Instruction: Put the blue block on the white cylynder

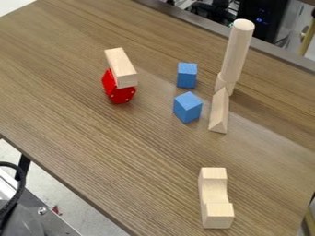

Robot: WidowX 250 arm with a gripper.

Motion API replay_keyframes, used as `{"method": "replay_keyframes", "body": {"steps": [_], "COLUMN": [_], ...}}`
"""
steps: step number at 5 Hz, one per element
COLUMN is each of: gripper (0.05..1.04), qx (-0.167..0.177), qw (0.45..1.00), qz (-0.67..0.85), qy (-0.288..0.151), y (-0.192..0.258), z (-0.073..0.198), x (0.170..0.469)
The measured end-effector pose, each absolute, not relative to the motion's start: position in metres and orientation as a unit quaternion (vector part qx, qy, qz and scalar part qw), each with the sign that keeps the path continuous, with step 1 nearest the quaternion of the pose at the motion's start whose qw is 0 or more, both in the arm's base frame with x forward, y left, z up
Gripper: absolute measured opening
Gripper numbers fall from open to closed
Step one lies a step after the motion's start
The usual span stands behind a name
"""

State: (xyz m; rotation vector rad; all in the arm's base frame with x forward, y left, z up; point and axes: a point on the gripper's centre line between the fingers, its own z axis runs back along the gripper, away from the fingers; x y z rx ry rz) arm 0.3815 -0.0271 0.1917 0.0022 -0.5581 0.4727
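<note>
Blue block (187, 75) and nearer blue twin (187, 107) sit on the wood-grained tabletop (80, 133) near the pale cylinder (236, 55), stood upright, presumably so its flat end can receive one. Whether the tool is open or closed, I cannot tell. Dark equipment (263, 20) stands beyond.

1. We take this for a lab or workshop.
2. Behind the wooden table (80, 124), we see black electronic equipment (261, 23) with small blue lights.
3. Past the table's lower-left edge, we see bolted metal framing (55, 226) and a black cable (23, 181).
</note>
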Motion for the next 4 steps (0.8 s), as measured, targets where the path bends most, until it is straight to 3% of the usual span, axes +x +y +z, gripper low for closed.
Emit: {"method": "replay_keyframes", "body": {"steps": [3,4], "gripper": [1.001,1.001], "qx": [0.015,0.015], "qw": [0.932,0.924], "qz": [0.269,0.287], "qy": [-0.24,-0.253], "y": [0.002,0.017], "z": [0.17,0.183], "x": [0.376,0.367]}}
